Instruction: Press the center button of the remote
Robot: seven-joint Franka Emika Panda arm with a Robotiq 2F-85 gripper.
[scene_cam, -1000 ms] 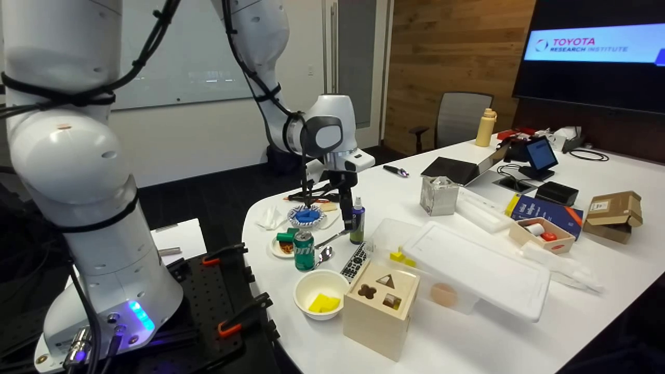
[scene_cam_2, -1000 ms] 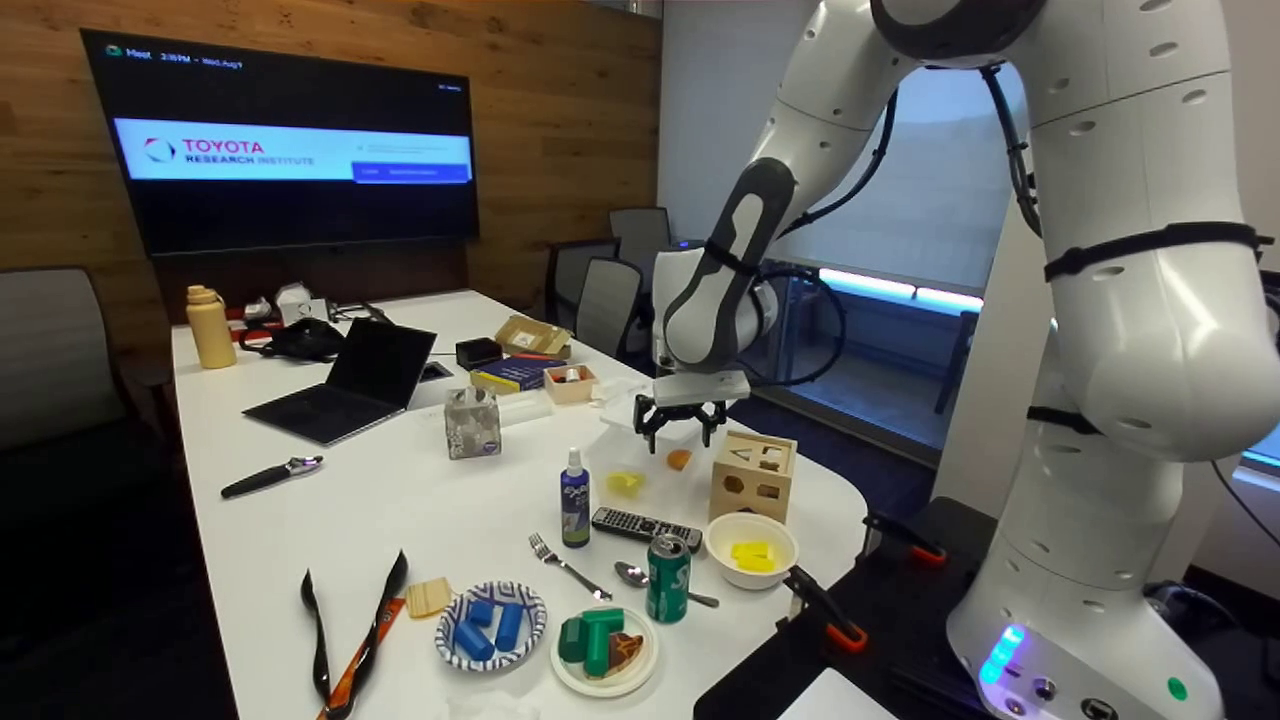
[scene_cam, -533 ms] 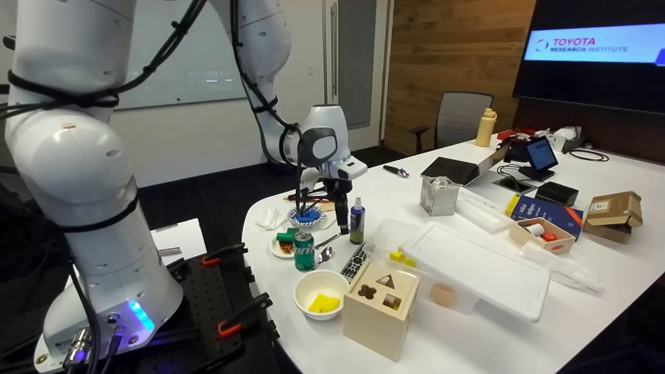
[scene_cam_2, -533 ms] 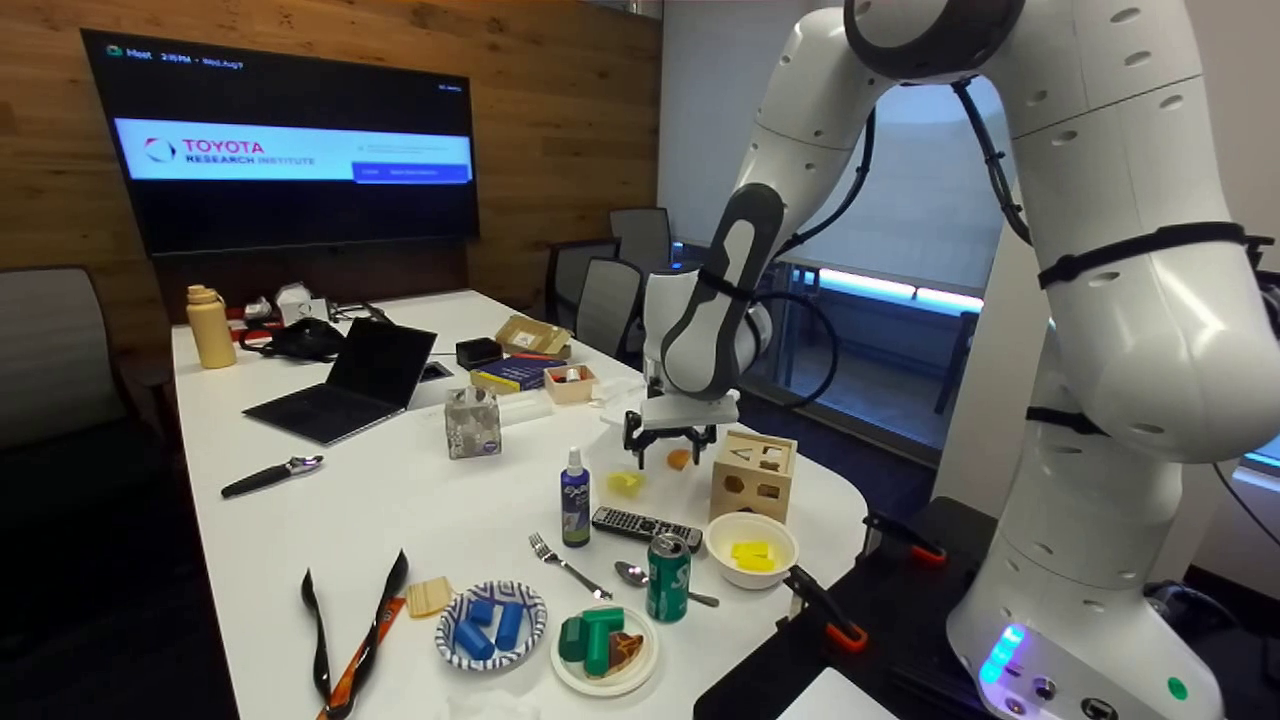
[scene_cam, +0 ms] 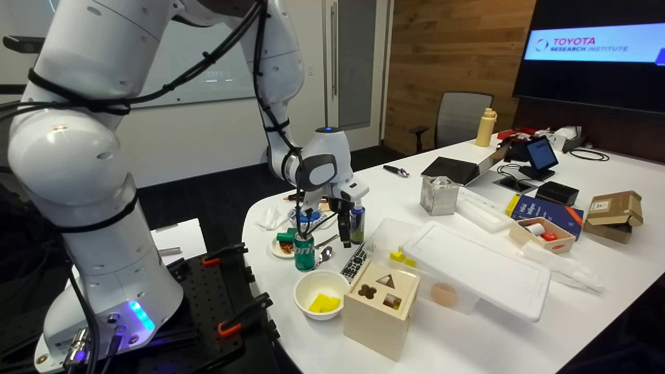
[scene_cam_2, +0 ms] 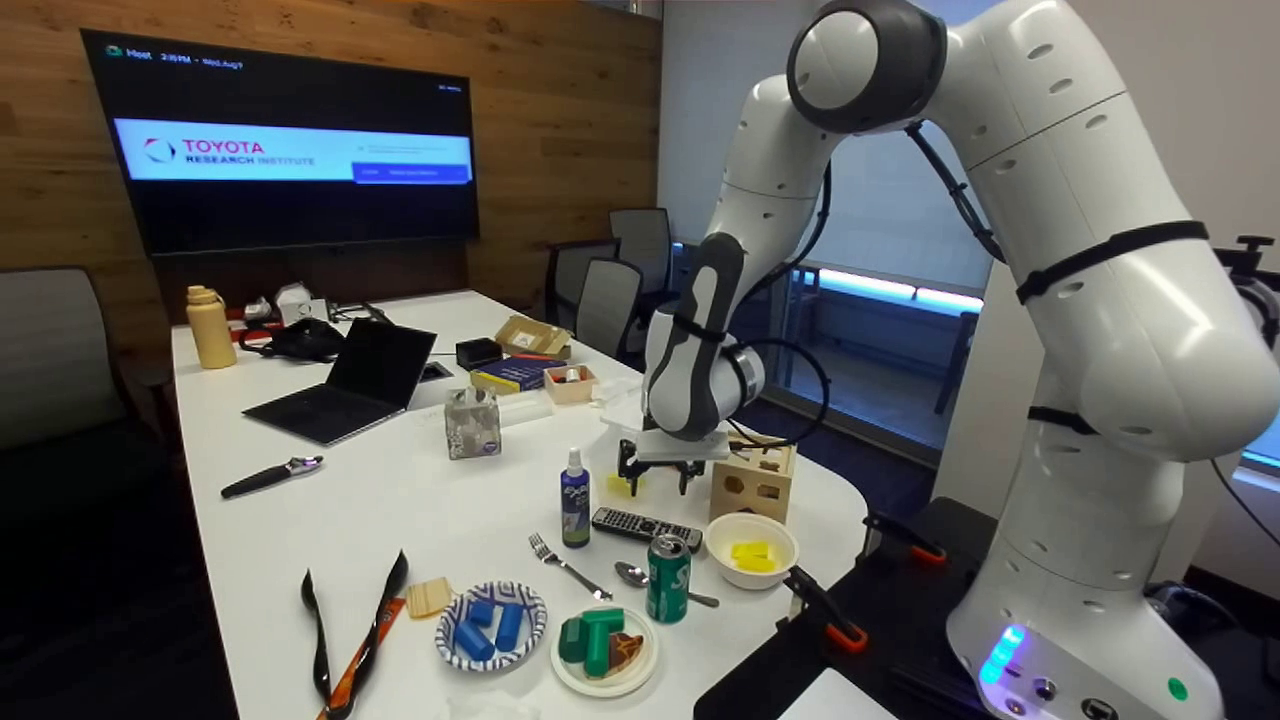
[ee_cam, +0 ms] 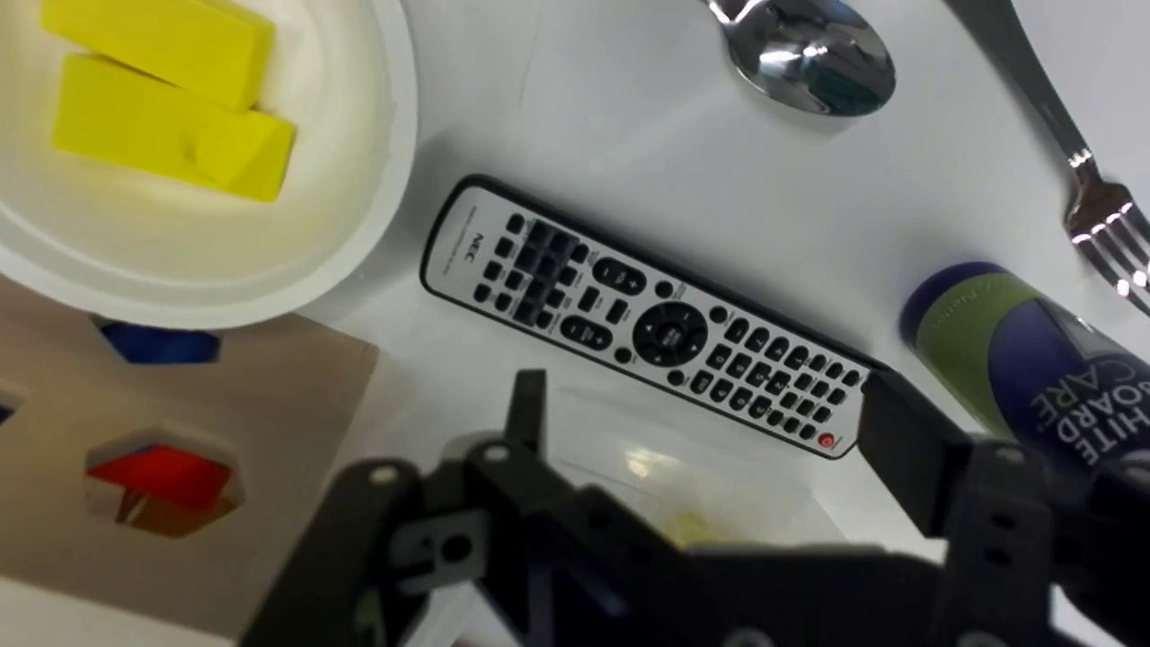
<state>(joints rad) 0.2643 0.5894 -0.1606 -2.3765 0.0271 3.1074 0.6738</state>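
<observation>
Near the remote (ee_cam: 651,316) hang 2 parted fingers (ee_cam: 910,449).

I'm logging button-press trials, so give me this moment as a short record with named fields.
target: remote, lying on the table, buttons up
button: center button, uncovered in the wrist view
grasp: fingers open, holding nothing
position: above the table; no contact with the remote seen
near the ends: white bowl with yellow blocks at one, upright bottle at the other
also nearby: can, spoon, fork, wooden box
</observation>
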